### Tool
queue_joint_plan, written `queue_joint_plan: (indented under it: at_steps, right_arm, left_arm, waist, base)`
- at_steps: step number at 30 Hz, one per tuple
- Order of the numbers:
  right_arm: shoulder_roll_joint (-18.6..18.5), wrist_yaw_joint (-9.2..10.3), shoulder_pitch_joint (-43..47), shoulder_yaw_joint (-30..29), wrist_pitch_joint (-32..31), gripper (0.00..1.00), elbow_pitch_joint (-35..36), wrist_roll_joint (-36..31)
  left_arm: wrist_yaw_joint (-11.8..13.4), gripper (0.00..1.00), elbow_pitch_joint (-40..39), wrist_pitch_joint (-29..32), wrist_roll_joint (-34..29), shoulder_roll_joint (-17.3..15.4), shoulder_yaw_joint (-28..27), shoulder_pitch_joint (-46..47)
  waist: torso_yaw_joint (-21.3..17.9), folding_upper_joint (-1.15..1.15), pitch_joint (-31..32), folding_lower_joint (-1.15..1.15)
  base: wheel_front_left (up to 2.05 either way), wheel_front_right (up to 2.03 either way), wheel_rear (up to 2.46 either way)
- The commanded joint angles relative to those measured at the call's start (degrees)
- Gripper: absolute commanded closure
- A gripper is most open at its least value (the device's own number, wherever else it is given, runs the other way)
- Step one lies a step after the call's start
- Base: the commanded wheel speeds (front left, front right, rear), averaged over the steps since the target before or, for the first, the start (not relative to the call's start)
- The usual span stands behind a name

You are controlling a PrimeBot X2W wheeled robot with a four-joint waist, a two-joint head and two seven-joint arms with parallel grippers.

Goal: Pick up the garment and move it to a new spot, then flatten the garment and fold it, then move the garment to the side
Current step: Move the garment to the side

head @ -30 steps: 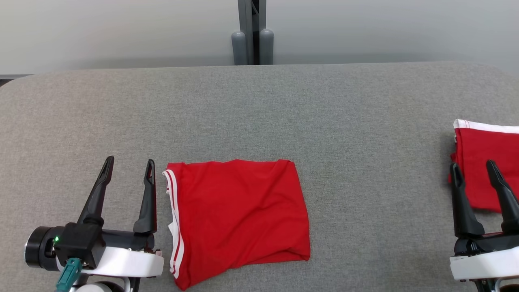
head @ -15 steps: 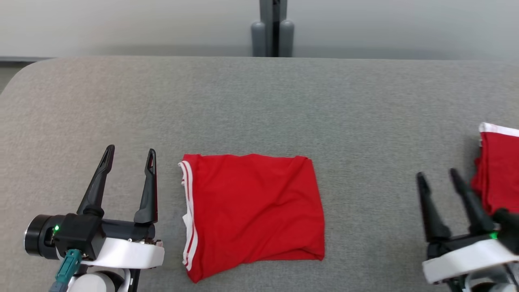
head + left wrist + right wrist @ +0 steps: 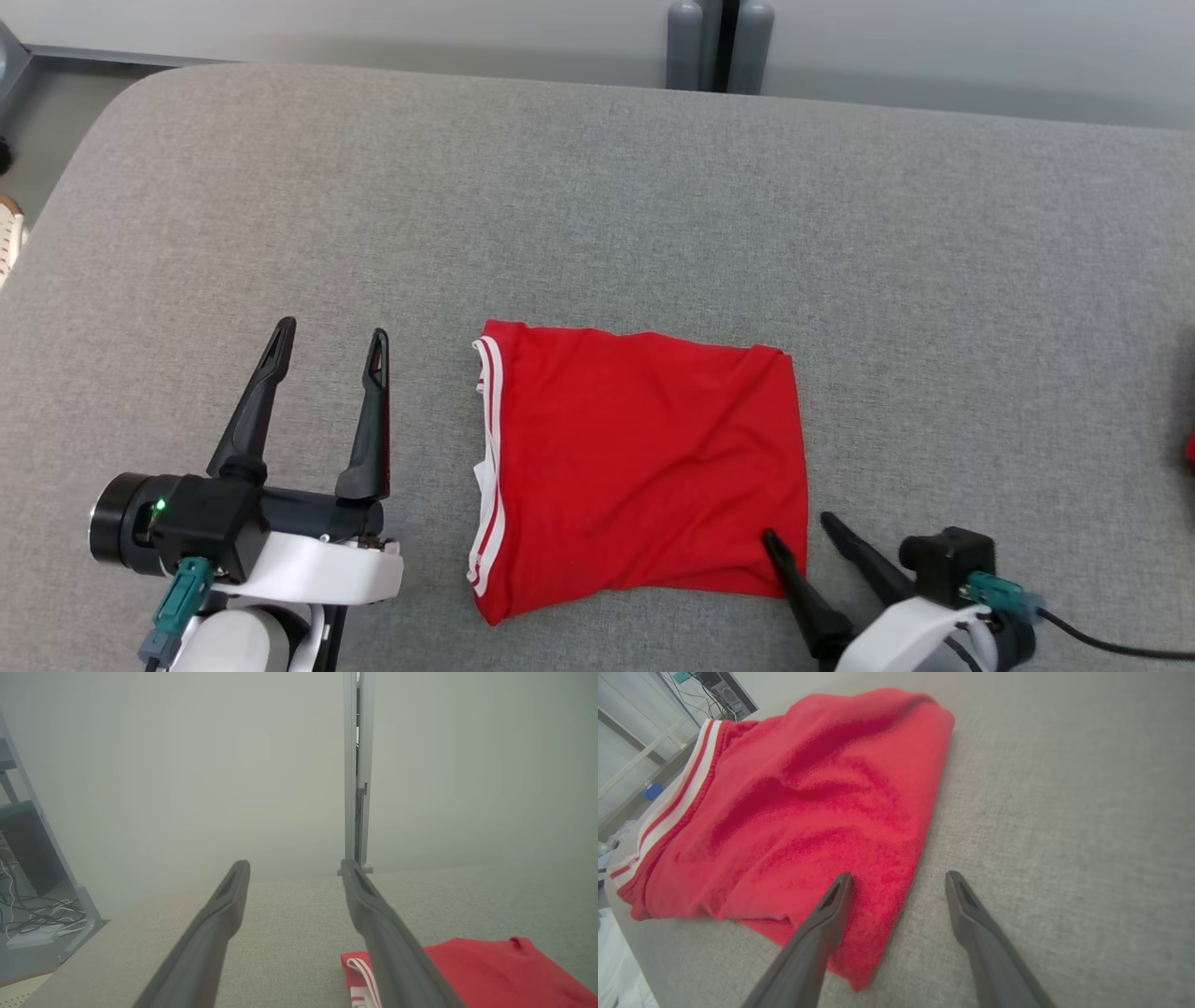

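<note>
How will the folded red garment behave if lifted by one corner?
Likely floppy: the folded red garment shows soft creases, so layers would probably sag apart. Probably light, being thin cloth. The textured grey surface may drag it when pushed.

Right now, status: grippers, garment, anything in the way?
Left gripper open, left of garment. Right gripper open, straddling its near right corner. Garment folded, flat on grey pad. Nothing blocking.

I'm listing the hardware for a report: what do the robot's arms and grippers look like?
Both grippers have two long, dark, tapering fingers with slotted tips, black bodies and white wrist shells. The left gripper shows a green light, a round black end and a teal plug. The right gripper has a second teal plug with a black cable running off.
</note>
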State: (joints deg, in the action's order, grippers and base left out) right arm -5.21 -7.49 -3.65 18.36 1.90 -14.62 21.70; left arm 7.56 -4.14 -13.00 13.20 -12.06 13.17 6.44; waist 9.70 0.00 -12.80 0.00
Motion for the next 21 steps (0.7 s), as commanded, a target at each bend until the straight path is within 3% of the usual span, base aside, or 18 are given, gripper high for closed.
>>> queue_joint_plan:
  at_steps: [1,5,6,7,13,21]
  right_arm:
    - [-0.1,-0.02,-1.0,0.6,-0.5,0.0,-1.2,0.8]
    - [0.5,-0.02,-2.3,5.1,-3.0,0.0,-6.8,3.5]
    - [0.5,-0.02,-2.7,6.0,-3.3,0.47,-7.8,4.3]
    - [0.6,-0.02,-3.0,6.5,-3.6,1.0,-8.4,5.2]
    - [-2.2,0.02,-2.2,7.0,-3.1,1.0,-6.6,8.6]
    - [-6.6,0.13,0.8,0.6,-2.3,1.0,3.1,6.1]
  left_arm:
    - [-0.2,0.0,0.2,-0.3,0.1,-0.2,-0.1,1.2]
    - [-0.3,0.0,0.7,-0.7,0.2,0.0,0.0,1.9]
    - [-0.4,0.0,0.9,-0.7,0.2,0.0,0.1,2.1]
    - [-0.4,0.0,1.0,-0.7,0.2,-0.1,0.1,2.3]
    - [-0.5,0.0,1.2,-1.0,0.1,-0.5,0.1,3.2]
    - [0.0,0.0,-0.1,-1.0,-0.1,-1.5,-0.5,3.5]
  waist:
    - [-0.1,0.0,-0.3,0.0]
    - [-0.6,0.0,-1.0,0.0]
    - [-0.8,0.0,-1.0,0.0]
    - [-0.9,0.0,-1.1,0.0]
    - [-2.1,0.0,-1.7,0.0]
    - [-7.8,0.0,-2.8,0.0]
  base:
    - [0.0,0.0,0.0]
    - [0.0,0.0,0.0]
    - [0.0,0.0,0.0]
    - [0.0,0.0,0.0]
    - [0.0,0.0,0.0]
    - [0.0,0.0,0.0]
